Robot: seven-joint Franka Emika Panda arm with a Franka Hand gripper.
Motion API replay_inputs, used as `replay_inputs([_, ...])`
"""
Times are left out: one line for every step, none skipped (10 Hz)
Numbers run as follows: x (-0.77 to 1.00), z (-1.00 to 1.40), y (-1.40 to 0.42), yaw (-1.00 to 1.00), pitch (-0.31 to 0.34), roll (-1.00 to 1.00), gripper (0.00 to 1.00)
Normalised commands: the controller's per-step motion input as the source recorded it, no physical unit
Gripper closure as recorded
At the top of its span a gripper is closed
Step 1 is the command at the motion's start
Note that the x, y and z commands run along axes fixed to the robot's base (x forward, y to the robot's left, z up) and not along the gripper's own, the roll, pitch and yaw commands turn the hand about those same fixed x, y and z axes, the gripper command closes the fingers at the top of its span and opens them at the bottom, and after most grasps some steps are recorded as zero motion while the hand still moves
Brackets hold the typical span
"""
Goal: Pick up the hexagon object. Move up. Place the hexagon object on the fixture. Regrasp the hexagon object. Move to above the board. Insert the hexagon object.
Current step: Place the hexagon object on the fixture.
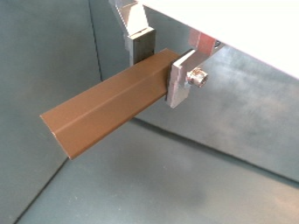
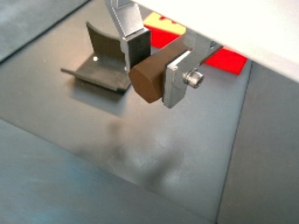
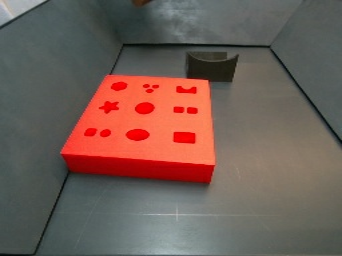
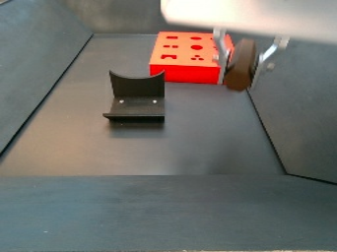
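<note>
My gripper (image 1: pixel 160 72) is shut on the hexagon object (image 1: pixel 100 109), a brown prism-like peg held near one end between the silver fingers, clear of the floor. A wrist view shows its end face (image 2: pixel 149 79) between the fingers of the gripper (image 2: pixel 155 70). In a side view the gripper (image 4: pixel 250 57) holds the peg (image 4: pixel 238 67) up in the air, right of the fixture (image 4: pixel 134 95) and in front of the red board (image 4: pixel 188 56). The dark grey notched fixture (image 3: pixel 211 65) stands empty behind the board (image 3: pixel 140 125). The fixture (image 2: pixel 105 66) and a part of the board (image 2: pixel 228 59) also show behind the fingers.
Grey walls (image 3: pixel 54 50) enclose the dark floor (image 4: pixel 171 148) on the sides. The board has star, circle, square and other cutouts in its top.
</note>
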Motion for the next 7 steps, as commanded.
replay_inputs([0.0,0.25,0.0,0.02,0.096,0.05,1.0])
replay_inputs([1.0,0.26,-0.82,1.0,0.208,0.03,1.0])
replay_inputs([1.0,0.22,-0.81,1.0,0.228,0.04,1.0])
replay_inputs([1.0,0.21,-0.75,0.68,0.217,0.06,1.0])
replay_inputs([1.0,0.19,-0.68,0.46,0.186,0.07,1.0])
replay_inputs([1.0,0.17,-0.61,0.3,0.159,0.07,1.0])
replay_inputs([1.0,0.16,-0.56,0.19,0.145,0.07,1.0])
